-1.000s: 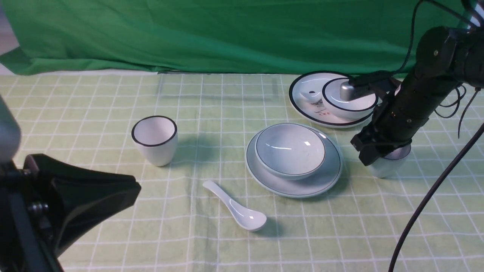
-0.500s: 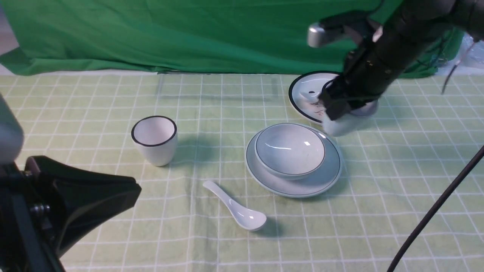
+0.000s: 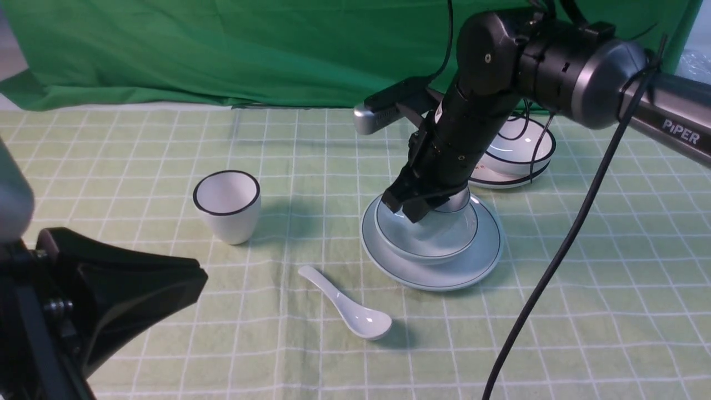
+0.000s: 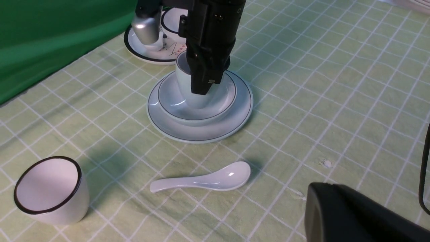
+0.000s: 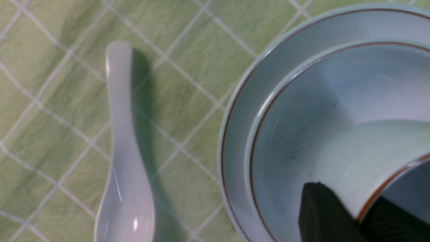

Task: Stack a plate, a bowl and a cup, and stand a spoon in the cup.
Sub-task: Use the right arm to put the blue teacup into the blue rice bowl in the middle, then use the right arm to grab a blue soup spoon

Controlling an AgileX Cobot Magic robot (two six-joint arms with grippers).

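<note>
front view has my right gripper [image 3: 412,206] pinched on the wall of the pale cup [image 4: 198,89], one finger seemingly inside the rim; the cup sits within the hollow of the pale bowl [image 3: 425,247], which rests on the pale plate [image 3: 439,280]. whether the cup's base has met the bowl floor i can't tell; it looks slightly tilted in the left wrist view, so i judge this to be the last of the lowering, with the release to follow once it settles upright.

the spoon [image 3: 347,304] lies on the cloth [image 3: 239,328], apart from the plate, on its left and nearer to me; its long axis runs slantwise, handle end towards the far left, scoop towards the near right. that slant is what the next pick would turn on; the jaws would need to close across the handle, and the spoon then has to be swung from lying flat to standing. my left gripper [image 3: 204,276] is shut and holds nothing; it hangs on the handle's side of the spoon, and the handle end points roughly its way, so i'd favour that arm; letting go early could leave the cup leaning in the bowl.
</note>
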